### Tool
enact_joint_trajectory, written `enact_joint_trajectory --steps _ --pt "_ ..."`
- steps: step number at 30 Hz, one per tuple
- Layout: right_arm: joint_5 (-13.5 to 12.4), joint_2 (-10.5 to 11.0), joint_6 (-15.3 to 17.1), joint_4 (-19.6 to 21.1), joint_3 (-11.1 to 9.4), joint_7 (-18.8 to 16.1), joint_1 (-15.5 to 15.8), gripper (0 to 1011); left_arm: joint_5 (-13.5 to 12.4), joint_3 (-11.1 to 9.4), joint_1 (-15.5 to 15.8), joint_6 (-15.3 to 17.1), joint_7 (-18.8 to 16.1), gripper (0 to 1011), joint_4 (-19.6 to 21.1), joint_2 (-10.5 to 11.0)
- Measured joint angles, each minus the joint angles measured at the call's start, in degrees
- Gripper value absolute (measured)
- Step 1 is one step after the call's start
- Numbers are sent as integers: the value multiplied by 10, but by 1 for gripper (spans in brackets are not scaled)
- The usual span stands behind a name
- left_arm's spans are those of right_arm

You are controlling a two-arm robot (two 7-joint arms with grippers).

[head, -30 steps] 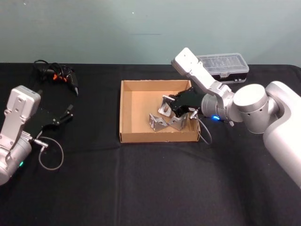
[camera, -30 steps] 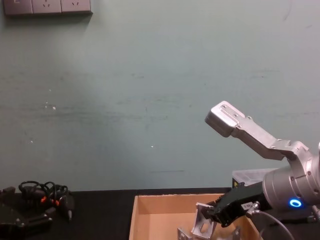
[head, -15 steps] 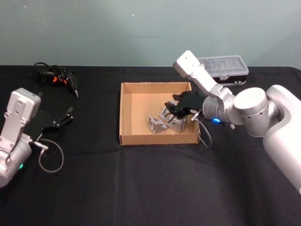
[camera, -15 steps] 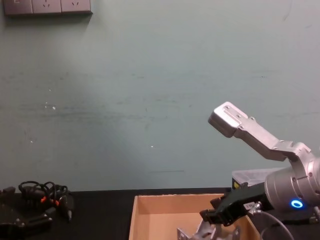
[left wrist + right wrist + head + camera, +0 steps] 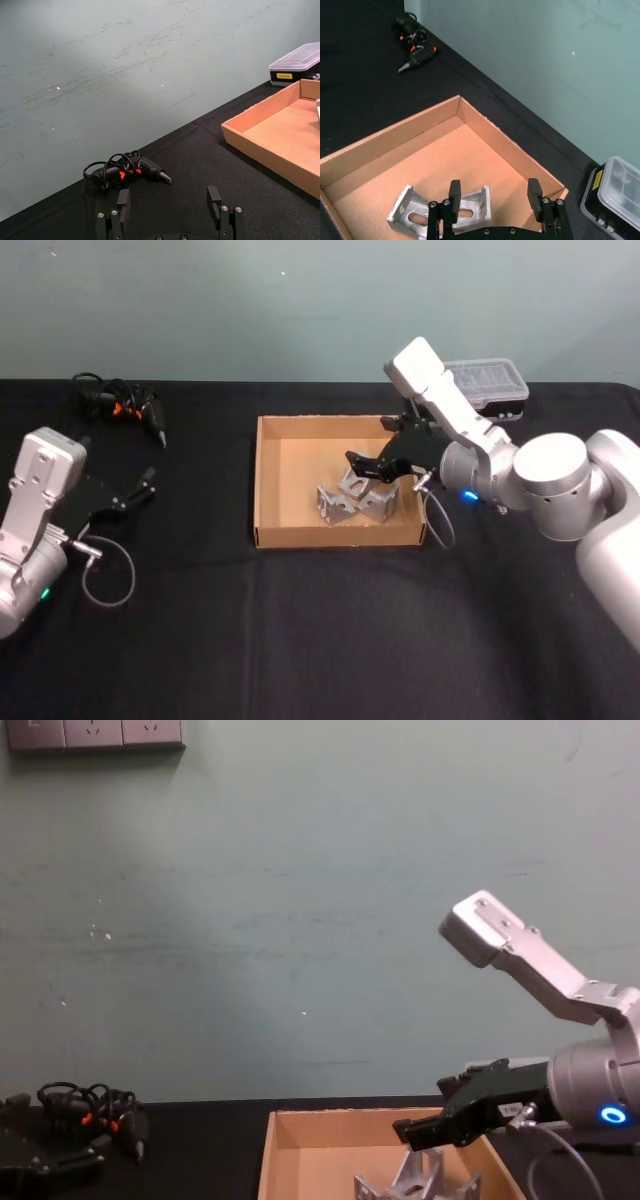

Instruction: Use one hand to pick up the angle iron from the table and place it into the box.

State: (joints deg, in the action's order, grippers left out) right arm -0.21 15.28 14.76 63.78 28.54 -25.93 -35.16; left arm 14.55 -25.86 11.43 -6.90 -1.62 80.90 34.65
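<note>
Right pincer (image 5: 368,466) spread, empty, above box (image 5: 268,480)

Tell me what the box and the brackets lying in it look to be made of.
The box: tan cardboard, matte, with raw cut edges along its low walls. The angle irons: likely cast or extruded metal, perhaps aluminium, judging by the dull silver-grey sheen and slotted holes; the exact alloy cannot be told. The right gripper hovers open above them.

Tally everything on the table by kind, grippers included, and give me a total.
Angle irons in the box: 3
Cardboard box: 1
Black plastic case with clear lid: 1
Black and orange hot-glue gun with its cord: 1
Grippers: 2, left gripper open over the table, right gripper open above the box
Total: 8
</note>
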Motion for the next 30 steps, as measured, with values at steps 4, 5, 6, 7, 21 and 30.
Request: enact_joint_trajectory --steps 4,5,6,7,21,30 --pt "-1 13 -12 42 -12 13 27 934 0 0 0 0 0 1000 0 0" --pt "-1 13 -12 42 -12 13 27 952 0 0 0 0 0 1000 0 0" --pt "-2 17 -18 57 -18 18 37 977 0 0 0 0 0 1000 0 0" --pt "-2 19 -21 64 -21 21 43 996 0 0 0 0 0 1000 0 0" --pt "7 53 -76 185 -70 75 149 1003 0 0 0 0 0 1000 0 0" --pt "26 66 -110 236 -104 109 216 1003 0 0 0 0 0 1000 0 0"
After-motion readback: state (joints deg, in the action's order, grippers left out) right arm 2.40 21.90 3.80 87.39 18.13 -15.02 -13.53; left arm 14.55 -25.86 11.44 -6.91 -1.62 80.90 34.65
